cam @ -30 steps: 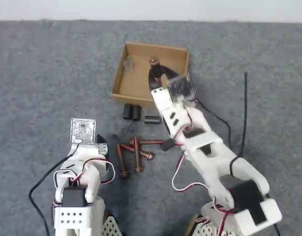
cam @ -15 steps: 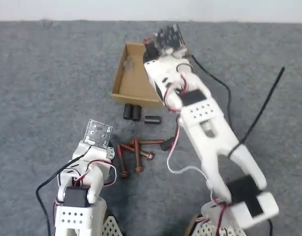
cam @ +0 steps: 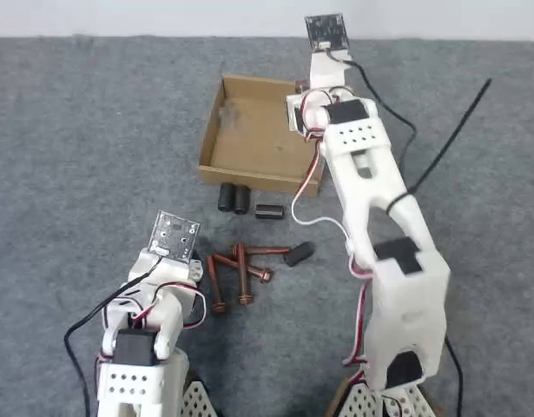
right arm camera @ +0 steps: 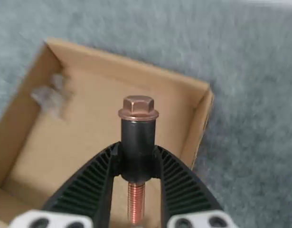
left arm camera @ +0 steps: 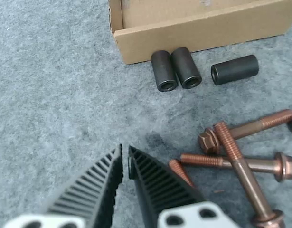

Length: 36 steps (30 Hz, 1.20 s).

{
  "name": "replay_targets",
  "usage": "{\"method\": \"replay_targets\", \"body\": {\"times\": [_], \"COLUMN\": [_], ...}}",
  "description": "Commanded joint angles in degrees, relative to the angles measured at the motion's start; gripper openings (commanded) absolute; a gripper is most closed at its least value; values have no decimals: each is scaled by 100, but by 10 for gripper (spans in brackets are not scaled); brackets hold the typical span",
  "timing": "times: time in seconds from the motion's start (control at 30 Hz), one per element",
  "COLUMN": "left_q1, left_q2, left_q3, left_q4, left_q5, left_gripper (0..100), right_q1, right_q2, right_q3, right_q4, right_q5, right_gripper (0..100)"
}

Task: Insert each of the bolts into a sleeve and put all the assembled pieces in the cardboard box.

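No readable text, no labels — none

- The brown rectangular cardboard box (cam: 249, 177) is left plain.
- The loose metal bolts (left arm camera: 240, 161) are coloured copper and banded with thread lines.
- The cylindrical metal sleeves (left arm camera: 186, 67) are finished matt black.
- The sleeved bolt (right arm camera: 138, 128) is banded copper, black, copper.
- The left gripper (left arm camera: 125, 151) and right gripper (right arm camera: 136, 151) are moulded black and ridged.

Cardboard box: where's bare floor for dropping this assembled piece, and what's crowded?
The whole box floor is bare, save a pale patch in one far corner. Crowded: sleeves beside its near wall, bolts heaped nearer the arms.
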Motion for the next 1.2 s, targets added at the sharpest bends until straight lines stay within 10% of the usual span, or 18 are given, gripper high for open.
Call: {"method": "replay_targets", "body": {"times": [0.0,1.17], "left_q1": [18,9], "left_q2": [97,123], "left_q3": [-75,-75], "left_q4": [9,-114], "left_q5": [-53,-44], "left_gripper": [16,16], "right_q1": [75,-57], "right_q2": [145,1912], "right_q3": [-1011,-3991], "right_q4": [374,3213], "right_q5": [-237,-510], "right_gripper": [6,166]}}
